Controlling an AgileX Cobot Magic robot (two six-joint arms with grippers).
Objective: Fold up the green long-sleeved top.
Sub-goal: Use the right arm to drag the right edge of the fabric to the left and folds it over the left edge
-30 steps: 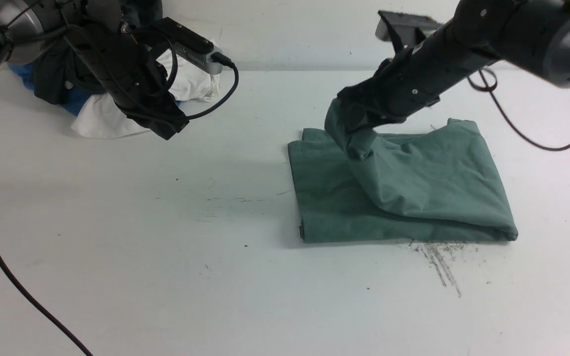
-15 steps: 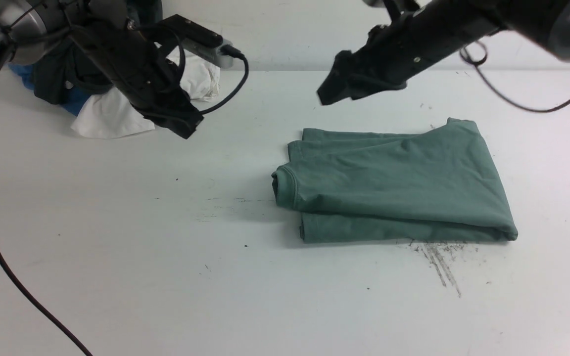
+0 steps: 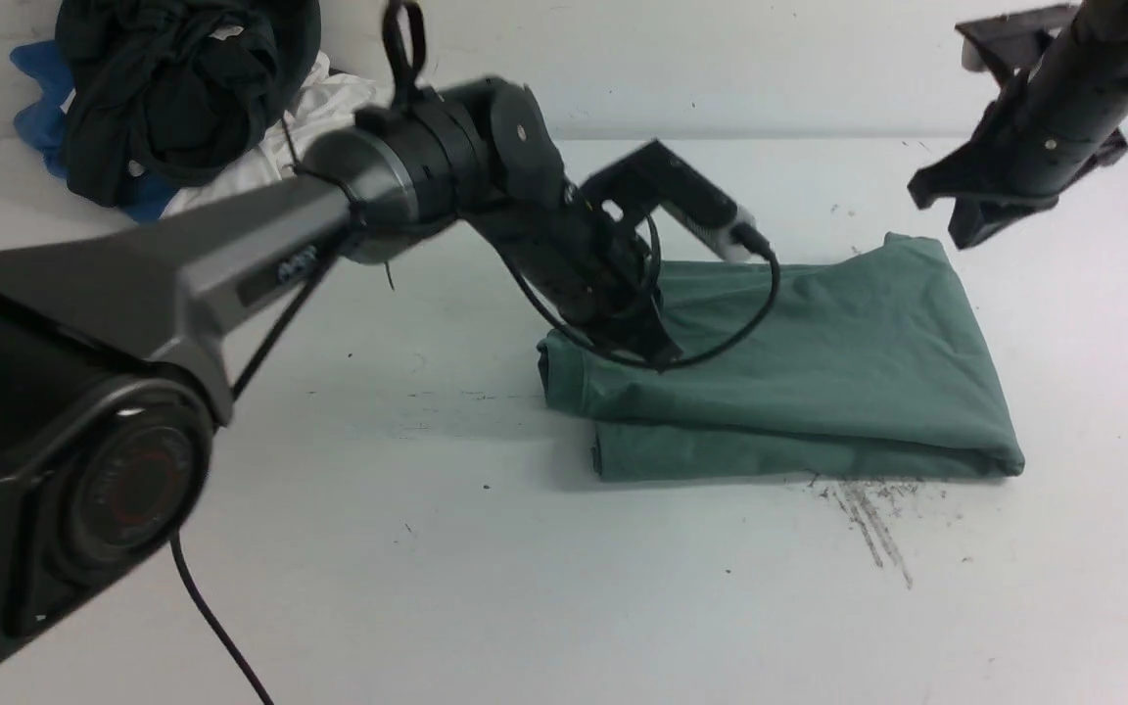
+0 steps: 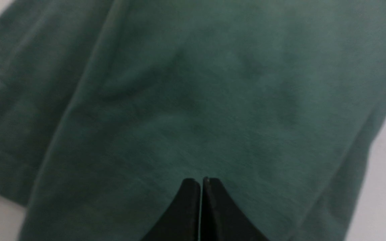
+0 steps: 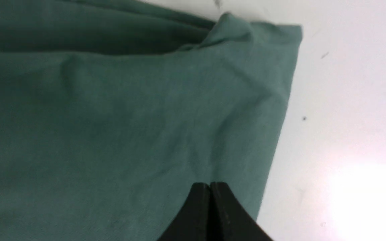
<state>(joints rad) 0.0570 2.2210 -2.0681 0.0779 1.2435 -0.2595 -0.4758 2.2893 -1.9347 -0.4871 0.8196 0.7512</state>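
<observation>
The green top (image 3: pixel 819 362) lies on the white tabletop (image 3: pixel 329 568), right of the middle, folded into a rough rectangle of several layers. The upper layer sits a little askew, so a strip of the lower layer shows along the near edge. A rounded, rolled edge forms its left end. The left arm reaches across from the left, and the left pincer (image 3: pixel 650 345) is down at the cloth close to that left end. Its wrist view shows the two black tips pressed together with nothing between them, the green fabric filling the picture beyond; whether the tips actually touch the cloth cannot be told. The right pincer (image 3: pixel 956 208) hangs in the air above the far right corner of the top, clear of the fabric. It too is closed tight and holds nothing. At the far left of the tabletop, well apart from the top, sits a heap of a dark garment (image 3: pixel 172 88), a white garment (image 3: pixel 324 98) and a blue garment (image 3: pixel 35 69). Dark scuff marks (image 3: pixel 872 519) streak the surface just in front of the top's near right part.
</observation>
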